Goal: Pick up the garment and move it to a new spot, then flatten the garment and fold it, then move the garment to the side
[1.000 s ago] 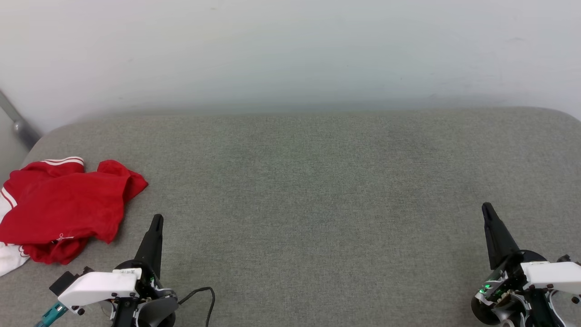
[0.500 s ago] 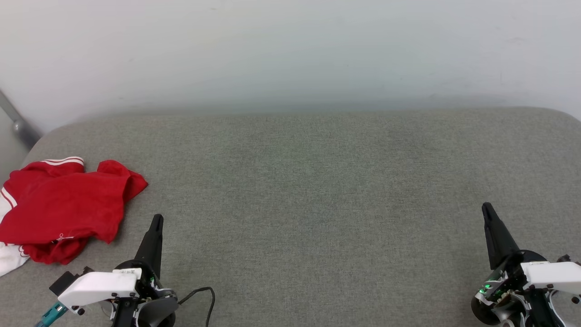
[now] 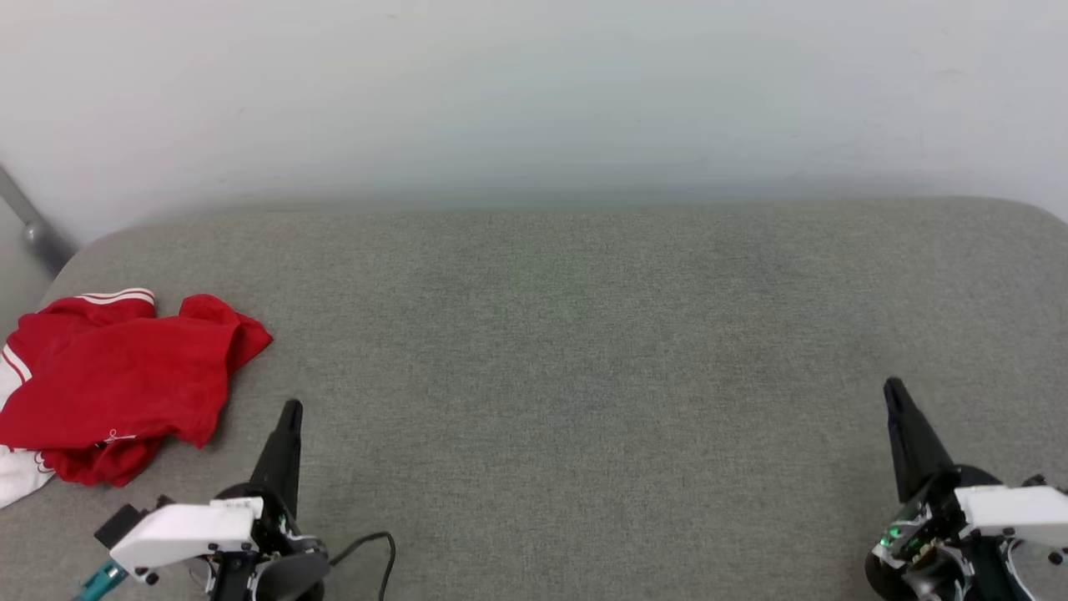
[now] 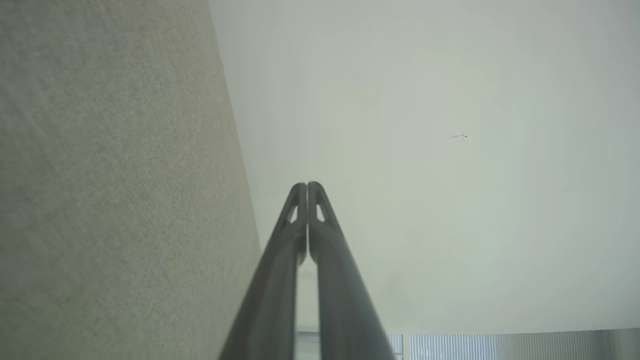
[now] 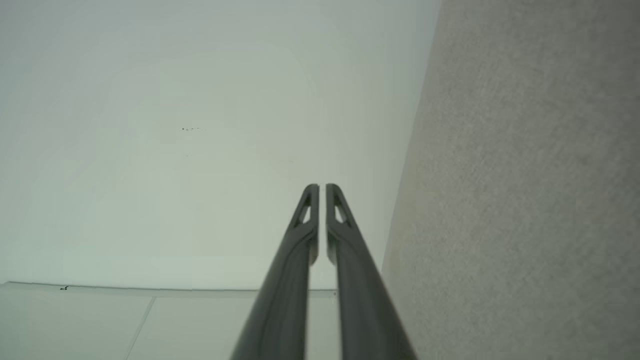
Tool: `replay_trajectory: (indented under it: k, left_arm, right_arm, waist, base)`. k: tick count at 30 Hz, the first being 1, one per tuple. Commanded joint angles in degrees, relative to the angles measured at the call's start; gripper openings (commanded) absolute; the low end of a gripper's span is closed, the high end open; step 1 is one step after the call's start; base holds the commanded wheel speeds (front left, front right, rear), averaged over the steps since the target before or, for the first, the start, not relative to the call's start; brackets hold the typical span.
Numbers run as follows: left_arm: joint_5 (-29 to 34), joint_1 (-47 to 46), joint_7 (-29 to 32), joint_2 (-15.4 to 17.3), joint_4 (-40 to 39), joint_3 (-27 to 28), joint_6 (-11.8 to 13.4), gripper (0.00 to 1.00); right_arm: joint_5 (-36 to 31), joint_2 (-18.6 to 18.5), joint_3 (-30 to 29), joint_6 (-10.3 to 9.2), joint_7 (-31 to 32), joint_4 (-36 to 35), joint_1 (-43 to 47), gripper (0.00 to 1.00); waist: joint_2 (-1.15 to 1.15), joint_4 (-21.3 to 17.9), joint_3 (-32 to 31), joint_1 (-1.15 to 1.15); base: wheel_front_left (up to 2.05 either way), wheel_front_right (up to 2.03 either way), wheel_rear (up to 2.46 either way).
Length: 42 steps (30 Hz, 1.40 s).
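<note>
The garment, red with white striped trim and a white sleeve, lies crumpled at the left end of the grey padded surface in the head view. My left gripper stands shut and empty at the lower left, a short way right of the garment and apart from it. At the lower right my right gripper is shut too, holding nothing. The left wrist view shows my left gripper with fingertips together against the pale wall. In the right wrist view, my right gripper has only a hairline gap.
A pale wall rises just behind the grey surface. A grey metal bar leans at the far left. A black cable loops by my left wrist. The surface's left corner is rounded.
Both grippers have slipped slightly lower in the head view. The garment has not moved.
</note>
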Motion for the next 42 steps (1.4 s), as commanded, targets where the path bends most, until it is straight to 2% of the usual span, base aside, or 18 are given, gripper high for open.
replay_trajectory:
  k: [1,15,22,28,37,39,40,42]
  left_arm:
    - [0.0,0.0,0.0,0.0,0.0,0.0,0.0,1.0]
    - [1.7,-0.2,-3.7,0.0,-1.3,-4.0,0.0,1.0]
    - [6.3,-0.5,-5.5,0.0,-3.6,-4.9,0.0,1.0]
    - [15.1,-0.7,-6.9,0.0,-5.7,-6.2,0.0,1.0]
    - [28.2,-0.6,-9.0,0.0,-5.8,-7.7,0.0,1.0]
    - [31.7,-0.6,-9.4,0.0,-5.7,-7.8,0.1,1.0]
    - [36.2,-0.6,-10.0,0.0,-5.8,-8.1,0.6,1.0]
    - [39.3,-0.6,-10.4,0.0,-5.9,-8.5,1.0,1.0]
  right_arm:
    - [0.0,0.0,0.0,0.0,0.0,0.0,0.0,1.0]
    - [-1.6,0.0,2.2,-0.01,-3.7,-2.2,1.4,1.0]
    - [-5.8,-0.4,3.2,-0.01,-5.5,-3.8,1.7,1.0]
    - [-14.7,-0.8,3.4,-0.01,-6.9,-5.4,1.9,1.0]
    - [-32.5,-0.9,3.9,-0.01,-8.8,-7.3,2.2,1.0]
    - [-36.4,-0.9,4.0,-0.01,-8.8,-7.7,2.2,1.0]
    - [-40.9,-0.7,4.5,-0.01,-8.8,-8.4,2.3,1.0]
    - [-43.3,-0.7,4.8,-0.01,-8.8,-8.9,2.4,1.0]
  waist:
    - [-0.01,0.0,0.0,0.0]
    - [-0.01,0.0,0.0,0.0]
    - [-0.01,0.2,0.0,0.0]
    - [-0.01,0.3,0.1,0.0]
    - [-0.01,0.3,0.1,0.0]
    - [-0.01,0.3,0.0,0.0]
    - [-0.01,0.3,0.0,0.0]
    - [-0.01,0.3,0.0,0.0]
  base:
    - [0.0,0.0,0.0]
    - [0.0,0.0,0.0]
    - [0.0,0.0,0.0]
    - [0.0,0.0,0.0]
    - [0.0,0.0,0.0]
    - [0.0,0.0,0.0]
    - [0.0,0.0,0.0]
    - [0.0,0.0,0.0]
